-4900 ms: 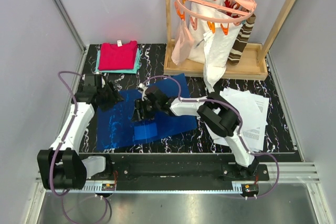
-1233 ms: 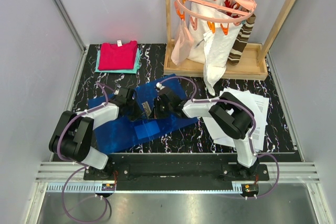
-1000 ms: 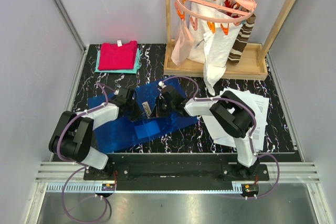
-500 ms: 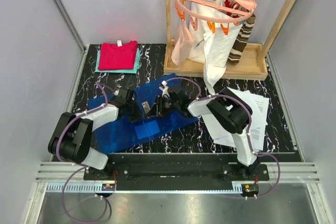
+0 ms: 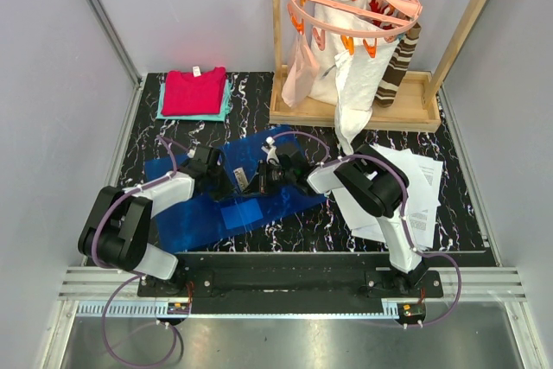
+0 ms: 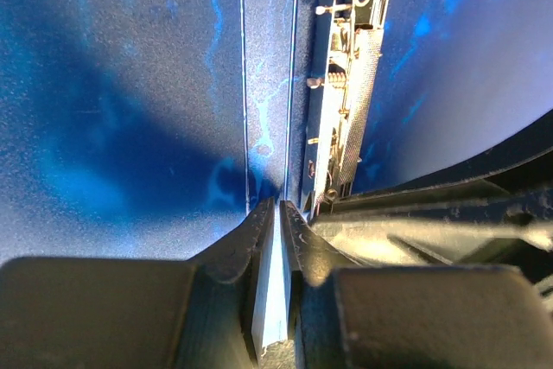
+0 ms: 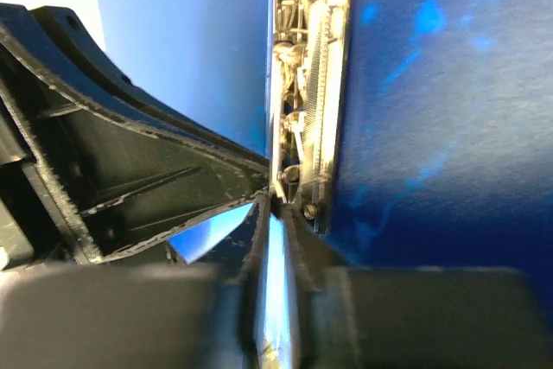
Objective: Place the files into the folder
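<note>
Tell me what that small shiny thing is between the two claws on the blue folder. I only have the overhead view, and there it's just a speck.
Observer: The left wrist camera shows it close up. It is a metal spring clip, fixed flat to the inside of the folder.
Operator: Are the claws holding anything?
Observer: The left claw is shut, with only a thin pale-blue sliver seen through the gap between its fingers, seemingly folder plastic.
Operator: And the other one?
Observer: The right wrist camera shows much the same. The right claw is shut, right at one end of the clip.
</note>
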Robot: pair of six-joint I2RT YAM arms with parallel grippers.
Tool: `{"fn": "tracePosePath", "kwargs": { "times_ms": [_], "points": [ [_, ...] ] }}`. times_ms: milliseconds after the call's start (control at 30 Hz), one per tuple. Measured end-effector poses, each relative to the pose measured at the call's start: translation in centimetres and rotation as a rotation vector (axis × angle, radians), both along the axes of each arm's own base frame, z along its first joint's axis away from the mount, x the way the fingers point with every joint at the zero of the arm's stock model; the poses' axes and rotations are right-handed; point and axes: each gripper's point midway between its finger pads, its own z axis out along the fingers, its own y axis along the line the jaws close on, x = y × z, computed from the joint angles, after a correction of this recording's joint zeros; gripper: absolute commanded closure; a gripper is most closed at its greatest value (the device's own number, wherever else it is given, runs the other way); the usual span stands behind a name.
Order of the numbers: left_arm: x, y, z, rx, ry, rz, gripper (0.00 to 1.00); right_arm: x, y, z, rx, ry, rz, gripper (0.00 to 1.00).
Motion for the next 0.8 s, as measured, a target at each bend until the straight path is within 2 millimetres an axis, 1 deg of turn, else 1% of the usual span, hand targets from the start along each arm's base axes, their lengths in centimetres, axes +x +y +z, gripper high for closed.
{"fn": "tracePosePath", "kwargs": {
  "times_ms": [100,267,333,367,467,567,800],
  "points": [
    [-0.1,0.0,0.0,0.001,0.002,-0.001,0.84,0.0,0.0,-0.2,-0.005,0.001,-0.002,1.00],
    [-0.9,0.4,0.3,0.016,0.023,-0.002,0.79,0.0,-0.1,-0.4,-0.015,-0.002,-0.004,1.00],
    [-1.2,0.7,0.4,0.033,0.037,0.003,0.79,0.0,-0.1,-0.4,-0.021,0.000,-0.008,1.00],
    [-1.2,0.9,0.4,0.045,0.044,0.006,0.82,0.0,-0.1,-0.4,-0.025,0.001,-0.011,1.00],
    [-0.8,1.1,0.1,0.077,0.080,0.014,0.83,0.1,-0.2,-0.6,-0.052,0.012,-0.021,1.00],
    [0.5,0.7,0.0,0.084,0.097,0.010,0.84,0.3,-0.1,-0.7,-0.106,0.021,-0.038,1.00],
    [0.6,0.8,-0.1,0.087,0.101,0.012,0.84,0.2,-0.6,-1.3,-0.227,0.001,-0.118,1.00]
  ]
}}
